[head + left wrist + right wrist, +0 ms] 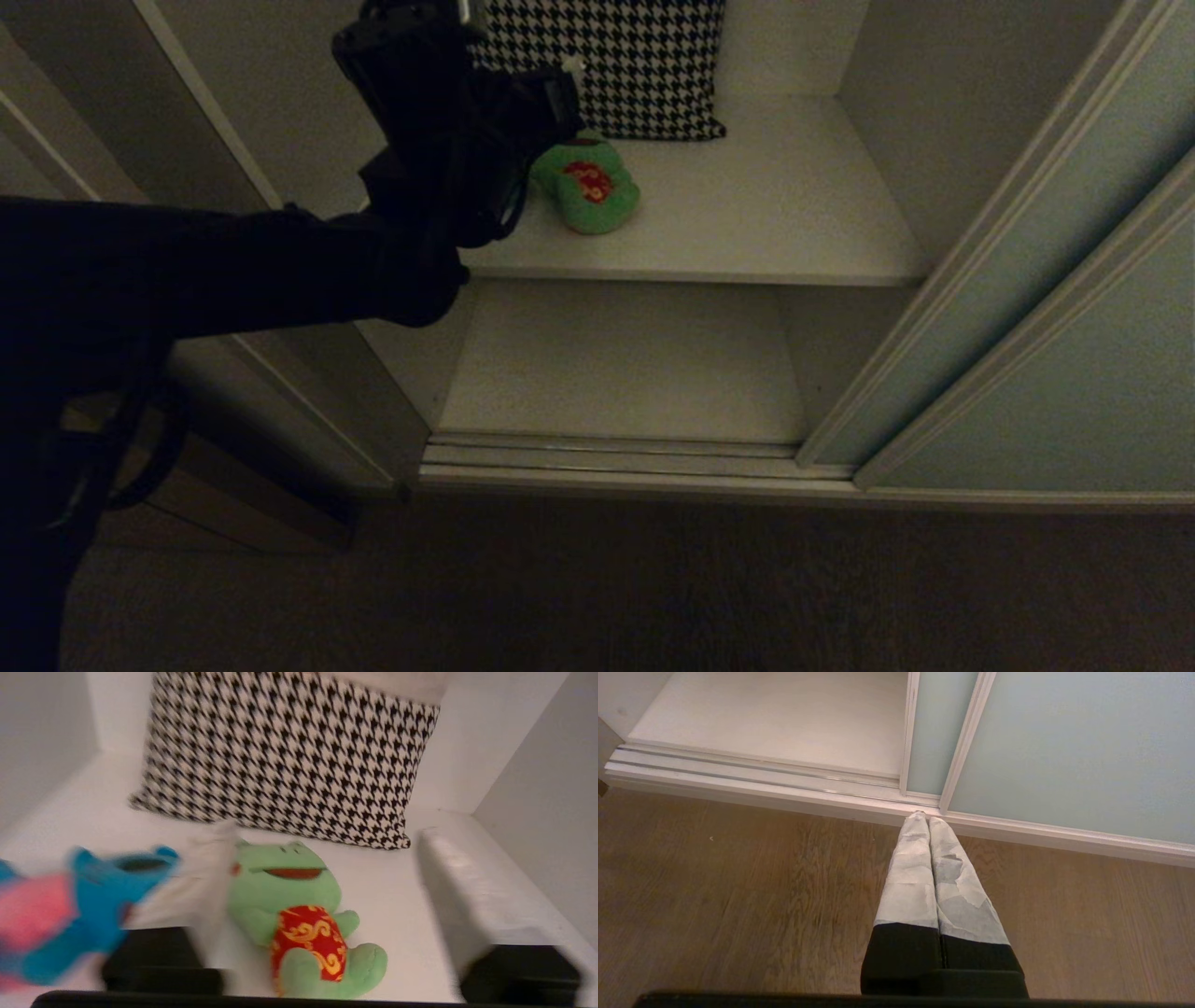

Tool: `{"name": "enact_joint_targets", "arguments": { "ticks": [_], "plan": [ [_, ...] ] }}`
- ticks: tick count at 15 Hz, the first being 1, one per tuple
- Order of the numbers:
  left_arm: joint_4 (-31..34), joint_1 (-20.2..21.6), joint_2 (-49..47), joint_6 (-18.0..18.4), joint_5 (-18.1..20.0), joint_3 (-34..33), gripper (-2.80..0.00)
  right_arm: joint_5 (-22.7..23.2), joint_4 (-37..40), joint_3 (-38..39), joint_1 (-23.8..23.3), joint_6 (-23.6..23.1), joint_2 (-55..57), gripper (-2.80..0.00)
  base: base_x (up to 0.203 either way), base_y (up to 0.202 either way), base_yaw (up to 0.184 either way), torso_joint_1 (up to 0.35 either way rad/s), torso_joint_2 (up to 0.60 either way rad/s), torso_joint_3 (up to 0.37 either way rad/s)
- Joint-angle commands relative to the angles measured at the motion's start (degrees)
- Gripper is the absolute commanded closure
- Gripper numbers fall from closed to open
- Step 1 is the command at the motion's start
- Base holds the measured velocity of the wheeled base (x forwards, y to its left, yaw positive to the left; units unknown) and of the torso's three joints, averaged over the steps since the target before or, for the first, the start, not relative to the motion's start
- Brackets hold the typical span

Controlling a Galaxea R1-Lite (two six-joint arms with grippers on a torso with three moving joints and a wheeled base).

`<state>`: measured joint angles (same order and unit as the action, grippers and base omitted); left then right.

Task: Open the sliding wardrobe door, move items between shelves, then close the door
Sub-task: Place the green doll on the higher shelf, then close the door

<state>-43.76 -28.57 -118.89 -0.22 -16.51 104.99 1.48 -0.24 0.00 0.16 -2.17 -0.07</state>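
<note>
Green frog [299, 919] w/ red shirt, lying on shelf [794, 215].

Green frog [299, 914], red shirt with yellow swirls, red-orange mouth; at its nine o'clock in the left wrist view, a blue creature [88, 910] with pink top; at twelve o'clock, a black-and-white houndstooth pillow [289, 756]; white shelf [747, 215]; pale grey-green sliding door [1064, 742], cream-framed; brown wood-grain floor [738, 896]; black arm [187, 271].
</note>
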Motion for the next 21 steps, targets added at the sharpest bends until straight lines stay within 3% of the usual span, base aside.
{"name": "enact_joint_targets", "arguments": {
  "ticks": [1, 3, 5, 9, 12, 18, 21],
  "plan": [
    [5.36, 0.01, 7.78, 0.65, -0.34, -1.85, 0.0, 0.02, -0.02, 0.0, 0.02, -0.03, -0.1, 0.0, 0.0, 0.0, 0.0, 0.0, 0.0, 0.0],
    [9.22, 0.3, 11.34, 1.55, -0.88, -3.09, 0.0, 0.02, -0.02, 0.0, 0.02, -0.03, -0.1, 0.0, 0.0, 0.0, 0.0, 0.0, 0.0, 0.0],
    [13.02, 1.6, 21.3, 2.76, -1.94, -7.56, 0.0, 0.02, -0.02, 0.0, 0.02, -0.03, -0.1, 0.0, 0.0, 0.0, 0.0, 0.0, 0.0, 0.0],
    [24.58, 5.29, 44.13, 4.08, -2.86, -29.45, 0.0, 0.02, -0.02, 0.0, 0.02, -0.03, -0.1, 0.0, 0.0, 0.0, 0.0, 0.0, 0.0, 0.0],
    [31.52, 12.9, 58.97, 4.24, -3.12, -46.14, 0.0, 0.02, -0.02, 0.0, 0.02, -0.03, -0.1, 0.0, 0.0, 0.0, 0.0, 0.0, 0.0, 0.0],
    [34.38, 23.44, 81.2, 4.37, -3.69, -67.79, 0.0, 0.02, -0.02, -0.01, 0.02, -0.03, -0.1, 0.0, 0.0, 0.0, 0.0, 0.0, 0.0, 0.0],
    [36.19, 25.09, 94.67, 4.63, 3.63, -79.96, 0.0, 0.02, -0.02, 0.0, 0.02, -0.03, -0.1, 0.0, 0.0, 0.0, 0.0, 0.0, 0.0, 0.0]
  ]
}}
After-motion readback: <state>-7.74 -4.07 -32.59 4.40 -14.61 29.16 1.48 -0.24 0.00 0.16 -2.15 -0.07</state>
